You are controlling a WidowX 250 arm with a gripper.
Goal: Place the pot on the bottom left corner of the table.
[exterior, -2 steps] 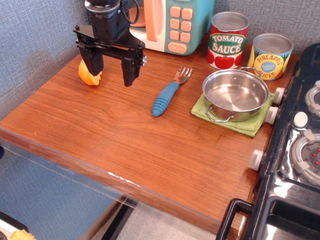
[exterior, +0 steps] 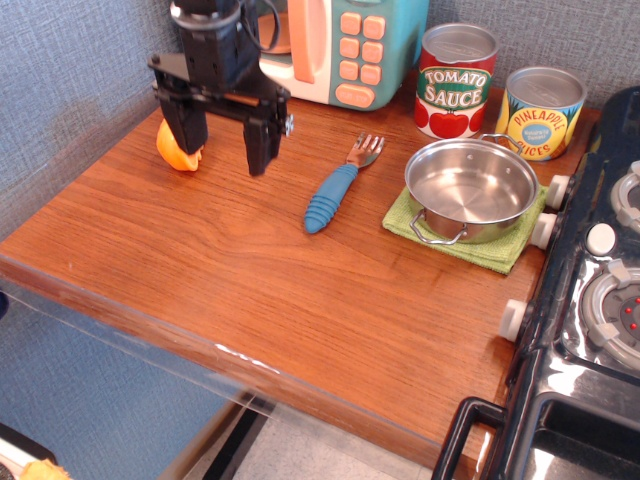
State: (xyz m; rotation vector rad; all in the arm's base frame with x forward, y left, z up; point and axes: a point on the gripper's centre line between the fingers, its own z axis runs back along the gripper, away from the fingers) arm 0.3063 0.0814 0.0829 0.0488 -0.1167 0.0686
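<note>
The shiny steel pot (exterior: 471,188) with two wire loop handles sits empty on a green cloth (exterior: 500,252) at the right of the brown wooden table (exterior: 250,290). My black gripper (exterior: 223,143) hovers open and empty over the table's back left, far to the left of the pot, with its fingers pointing down. An orange piece (exterior: 175,148) lies just behind its left finger.
A blue-handled fork (exterior: 338,186) lies between gripper and pot. A tomato sauce can (exterior: 455,80) and a pineapple can (exterior: 540,112) stand behind the pot. A toy microwave (exterior: 350,45) is at the back, a black toy stove (exterior: 590,330) at the right.
The gripper has stayed at the same height; nothing has moved.
</note>
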